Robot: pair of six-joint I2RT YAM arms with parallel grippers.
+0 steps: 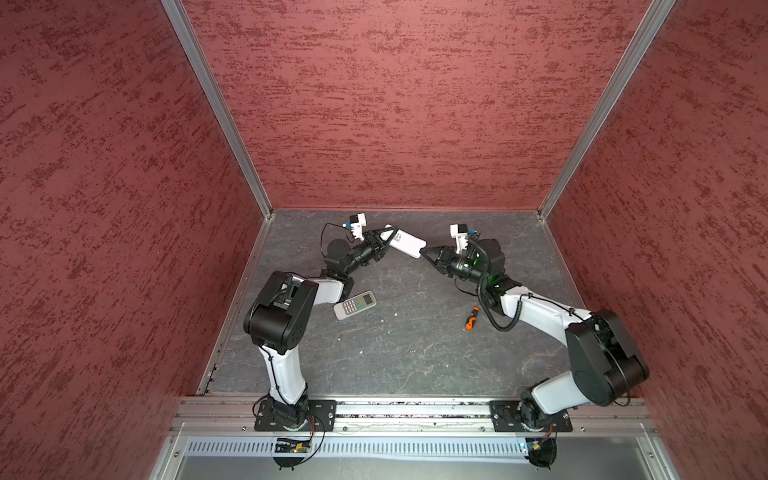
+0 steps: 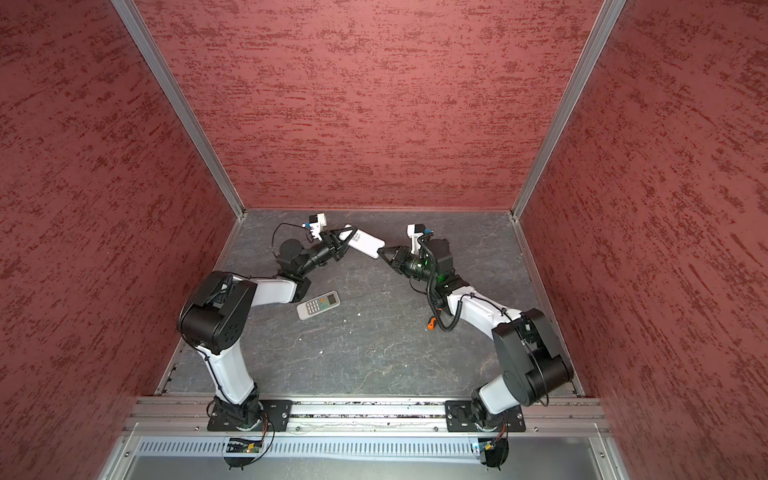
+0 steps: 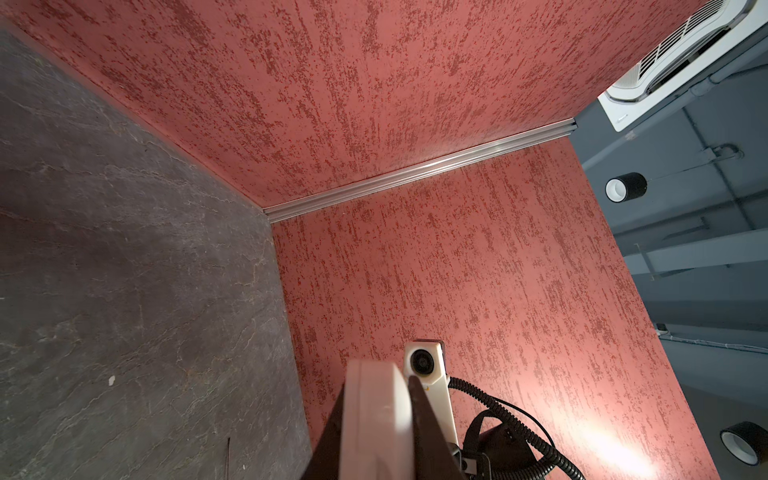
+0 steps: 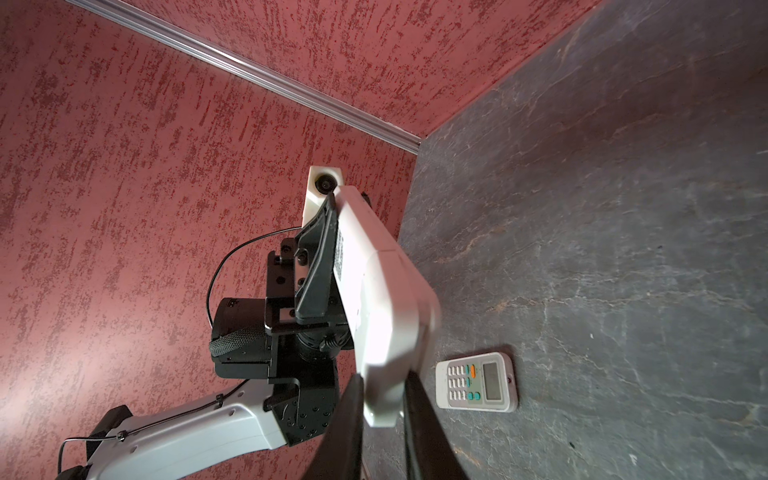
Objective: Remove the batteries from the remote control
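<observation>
The table (image 1: 415,353) is a dark grey slab veined like slate, with a few pale specks (image 1: 396,314) scattered over its middle. Three red walls (image 1: 395,104) with a rough, mottled finish close it in at the back and both sides, joined at the corners by two aluminium posts (image 1: 216,108). A metal rail (image 1: 415,409) runs along the near edge and carries the bases of both arms. Past the top of the walls, the left wrist view catches a grey ceiling with a white vent unit (image 3: 681,54) and two round black lamps (image 3: 625,187).

There are two arms, two remotes and one screwdriver. The remote control (image 1: 407,243) is held off the table near the back wall, plain back with a printed label turned up, stretched between the two arms. The left gripper (image 1: 388,232) is clamped on its far end, and the right gripper (image 1: 423,253) is closing on its near end, a dark finger (image 4: 424,415) to each side. The second remote (image 1: 354,305) lies flat on the table beside the left arm's forearm, buttons and screen up, touched by nothing. The orange-and-black screwdriver (image 1: 471,318) lies on the table close under the right arm's cable loop. The batteries show in no view, and I cannot tell whether they sit inside either remote.
</observation>
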